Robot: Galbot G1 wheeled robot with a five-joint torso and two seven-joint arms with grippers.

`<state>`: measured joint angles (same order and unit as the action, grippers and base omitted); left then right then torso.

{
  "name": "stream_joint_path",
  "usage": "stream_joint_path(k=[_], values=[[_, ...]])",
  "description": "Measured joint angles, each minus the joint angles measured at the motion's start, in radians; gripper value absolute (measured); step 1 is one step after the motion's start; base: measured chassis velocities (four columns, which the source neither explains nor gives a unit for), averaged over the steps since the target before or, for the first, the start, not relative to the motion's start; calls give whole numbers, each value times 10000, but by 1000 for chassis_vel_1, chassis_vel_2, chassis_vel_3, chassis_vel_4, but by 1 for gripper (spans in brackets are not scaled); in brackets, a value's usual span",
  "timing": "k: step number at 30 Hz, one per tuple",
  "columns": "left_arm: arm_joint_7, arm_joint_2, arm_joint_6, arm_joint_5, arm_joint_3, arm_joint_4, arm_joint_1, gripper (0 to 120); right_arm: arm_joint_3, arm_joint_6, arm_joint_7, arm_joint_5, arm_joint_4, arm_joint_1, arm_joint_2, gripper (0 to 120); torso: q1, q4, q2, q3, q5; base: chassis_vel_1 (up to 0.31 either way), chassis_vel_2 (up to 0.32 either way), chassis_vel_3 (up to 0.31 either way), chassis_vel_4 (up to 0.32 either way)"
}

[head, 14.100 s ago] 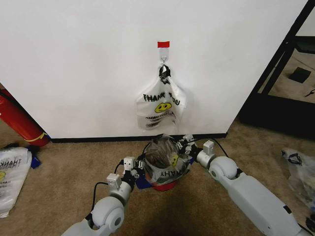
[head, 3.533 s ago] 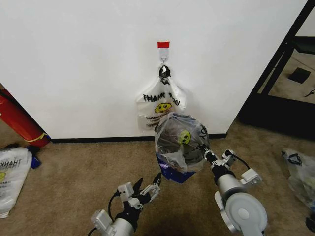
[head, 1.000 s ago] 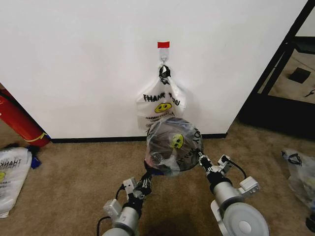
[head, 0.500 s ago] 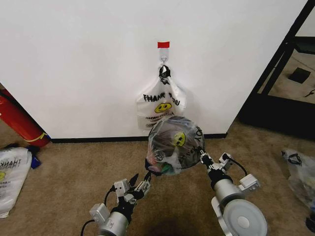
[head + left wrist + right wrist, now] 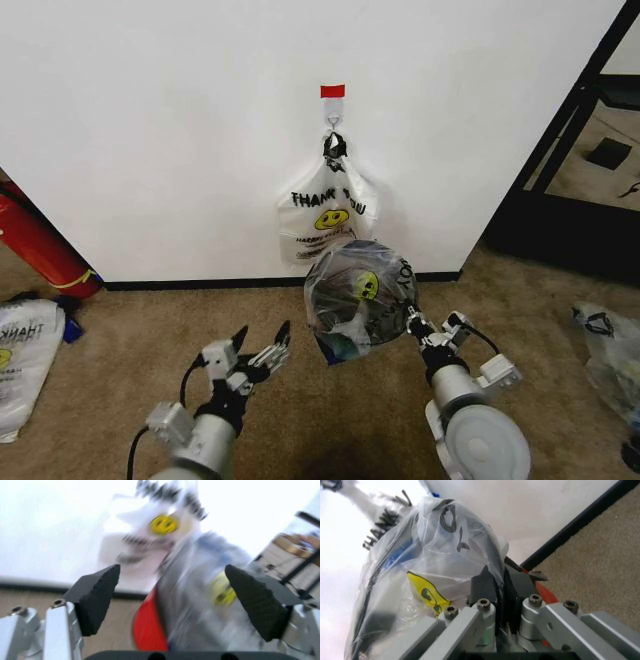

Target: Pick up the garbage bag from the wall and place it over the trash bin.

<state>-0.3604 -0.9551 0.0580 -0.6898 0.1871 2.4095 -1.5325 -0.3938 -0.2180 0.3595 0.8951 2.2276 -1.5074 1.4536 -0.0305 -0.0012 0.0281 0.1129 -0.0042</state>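
Holding the bagged trash bin (image 5: 358, 296) aloft before the wall (image 5: 150, 130), the right gripper (image 5: 413, 322) pinches plastic while the left gripper (image 5: 258, 352), spread empty, must next regrasp the bag's rim.

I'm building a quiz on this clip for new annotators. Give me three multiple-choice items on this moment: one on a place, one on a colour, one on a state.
1. Where does the printed bag with the smiley face hang?
A. on the wall hook
B. on the shelf frame
C. on the red cylinder

2. What colour is the tape square above the hook?
A. blue
B. red
C. green

3. How is the left pincer?
A. shut on the bag
B. shut on nothing
C. open, holding nothing

Key:
1 A: the hanging bag dangles from the hook on the wall.
2 B: the tape square is red.
3 C: the left pincer is spread apart from the garbage bag, which the right pincer clamps.
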Motion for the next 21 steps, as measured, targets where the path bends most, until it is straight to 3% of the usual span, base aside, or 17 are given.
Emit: stream_joint_path(k=[2, 6, 10, 16, 18, 21], values=[[128, 249, 128, -41, 9, 16, 308, 81, 126, 26, -46, -111, -28, 0, -39, 1, 0, -5, 0, 0, -1, 0, 0, 0, 0], [549, 1207, 344, -33, 162, -16, 975, 94, 606, 27, -190, -199, -271, 187, -275, 1, 0, 11, 0, 0, 3, 0, 0, 0, 0], [796, 2085, 620, -623, -187, -509, 2049, 97, 807, -20, -357, -195, -329, 235, -501, 1, -1, 5, 0, 1, 2, 0, 0, 0, 0], [802, 2355, 1088, -1965, -829, -1339, 3677, 94, 803, -34, -477, -214, -205, 104, -578, 1, -1, 4, 0, 1, 2, 0, 0, 0, 0], [773, 2321, 1176, -2414, -1118, -1810, 4407, 84, 777, -34, -510, -225, -203, 59, -580, 1, -1, 3, 0, 1, 2, 0, 0, 0, 0], [769, 2266, 1191, -2577, -1251, -2097, 4748, 80, 766, -34, -530, -230, -203, 29, -579, 1, -1, 2, 0, 1, 3, 0, 0, 0, 0]])
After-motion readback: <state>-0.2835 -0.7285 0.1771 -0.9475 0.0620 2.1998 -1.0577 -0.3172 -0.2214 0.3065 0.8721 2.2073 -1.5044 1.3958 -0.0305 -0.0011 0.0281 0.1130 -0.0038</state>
